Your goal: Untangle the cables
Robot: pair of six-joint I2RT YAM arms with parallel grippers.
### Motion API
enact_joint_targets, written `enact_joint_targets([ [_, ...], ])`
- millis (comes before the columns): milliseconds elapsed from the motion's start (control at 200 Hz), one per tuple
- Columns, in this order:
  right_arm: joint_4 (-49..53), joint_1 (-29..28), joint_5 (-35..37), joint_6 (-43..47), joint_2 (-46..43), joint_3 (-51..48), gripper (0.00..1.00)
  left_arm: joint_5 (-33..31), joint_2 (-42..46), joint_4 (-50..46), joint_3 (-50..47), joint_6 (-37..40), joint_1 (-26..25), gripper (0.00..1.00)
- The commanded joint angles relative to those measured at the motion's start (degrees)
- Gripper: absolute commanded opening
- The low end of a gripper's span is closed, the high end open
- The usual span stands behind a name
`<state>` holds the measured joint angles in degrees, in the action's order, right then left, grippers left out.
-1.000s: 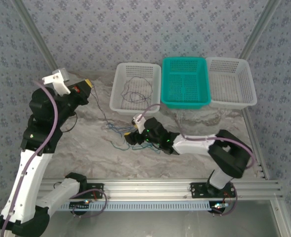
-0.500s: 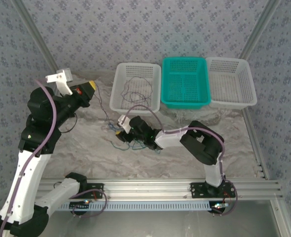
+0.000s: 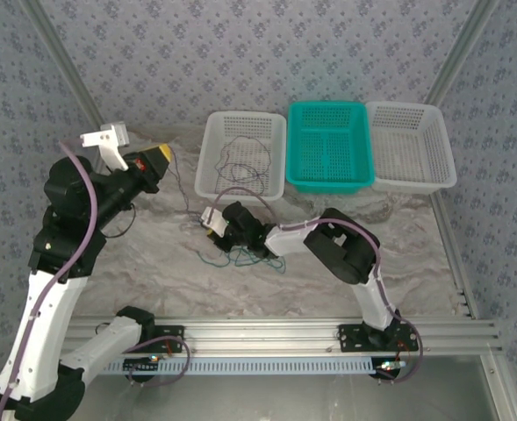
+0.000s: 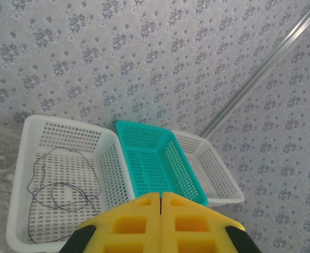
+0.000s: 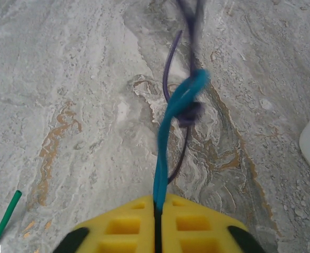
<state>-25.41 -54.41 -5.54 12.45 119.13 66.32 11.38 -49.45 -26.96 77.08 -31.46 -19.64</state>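
One blue cable (image 5: 170, 113), maybe knotted, is now in right pincer (image 5: 157, 203).

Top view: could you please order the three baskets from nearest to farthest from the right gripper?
Measured from the right gripper:
1. Left white basket, just behind the gripper, at the left end of the row.
2. Teal basket, in the middle of the row.
3. Right white basket, at the far right end.
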Motion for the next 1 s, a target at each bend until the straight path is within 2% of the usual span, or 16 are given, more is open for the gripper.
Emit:
enact_joint_targets([
  [0, 0.2, 0.3, -2.4, -1.5, -1.2, -1.2, 0.04, -5.5, 2.0, -2.7, 2.5, 2.2, -0.3, 0.00],
  [80, -0.6, 0.2, -3.4, -2.8, -3.5, -4.1, 0.00, -11.4, 2.6, -5.8, 3.2, 3.1, -0.2, 0.00],
  [225, -1.3, 0.1, -2.8, -6.0, -7.5, -10.0, 0.00, -22.4, 3.9, -9.1, 3.7, 7.1, -0.2, 0.00],
  [380, -2.2, -0.1, -0.7, -8.8, -12.1, -16.5, 0.00, -36.2, 2.5, -11.2, 6.2, 15.6, 1.2, 0.00],
  [480, -4.7, -0.1, 1.3, -9.6, -15.2, -20.5, 0.00, -41.4, -0.3, -10.4, 10.6, 21.1, 4.5, 0.00],
  [545, -0.9, 0.3, 3.0, -9.3, -17.0, -20.6, 0.00, -41.9, -2.9, -10.7, 16.0, 23.4, 7.6, 0.00],
  [635, 7.7, 0.3, 9.7, -5.7, -20.0, -20.2, 0.00, -42.6, -6.7, -11.5, 23.4, 24.8, 10.6, 0.00],
  [690, 8.5, 0.6, 12.9, -4.0, -22.4, -22.5, 0.00, -41.0, -8.0, -11.5, 25.7, 24.6, 11.6, 0.00],
  [864, 4.8, 4.7, 9.7, -8.4, -29.7, -31.8, 0.00, -31.1, -12.2, -10.0, 27.6, 19.6, 11.9, 0.00],
  [994, 7.9, 6.0, 13.7, -11.9, -28.8, -31.8, 0.00, -27.2, -17.3, -9.8, 33.9, 16.4, 12.7, 0.00],
])
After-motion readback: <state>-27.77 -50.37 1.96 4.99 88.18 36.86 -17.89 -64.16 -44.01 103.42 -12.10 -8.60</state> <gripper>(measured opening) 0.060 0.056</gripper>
